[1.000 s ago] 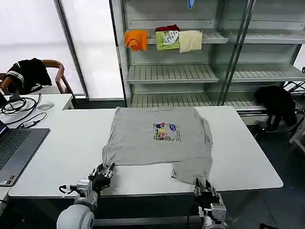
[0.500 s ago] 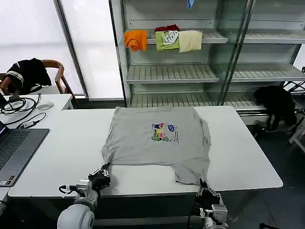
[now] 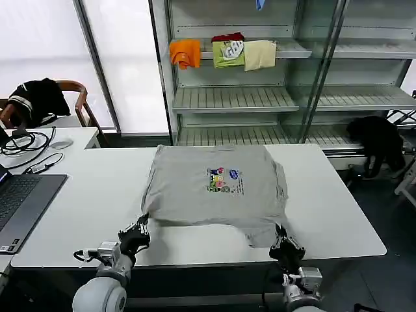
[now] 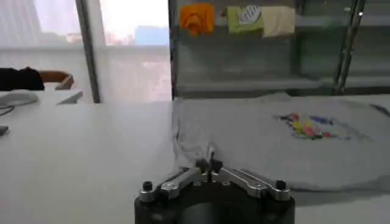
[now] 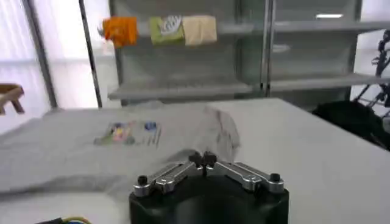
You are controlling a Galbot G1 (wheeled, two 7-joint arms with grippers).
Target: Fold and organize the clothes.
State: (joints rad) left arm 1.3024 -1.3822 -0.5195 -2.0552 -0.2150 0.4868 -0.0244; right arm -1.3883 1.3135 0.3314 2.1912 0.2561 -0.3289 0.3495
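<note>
A light grey T-shirt lies spread front-up on the white table, its small multicoloured print facing me. My left gripper is at the near left hem corner, shut on a pinch of the fabric. At the near right corner my right gripper is shut on the hem, where the cloth bunches into a small fold. In the left wrist view the left gripper holds an upturned tip of cloth. The right gripper has its tips together against the grey shirt.
A laptop, cables and a mouse sit at the table's left. A chair with a black garment stands beyond. The shelf unit behind holds orange, green and cream folded shirts. A black garment lies at right.
Both grippers have risen with the hem corners. The hanging near right flap now is lifted off the table.
</note>
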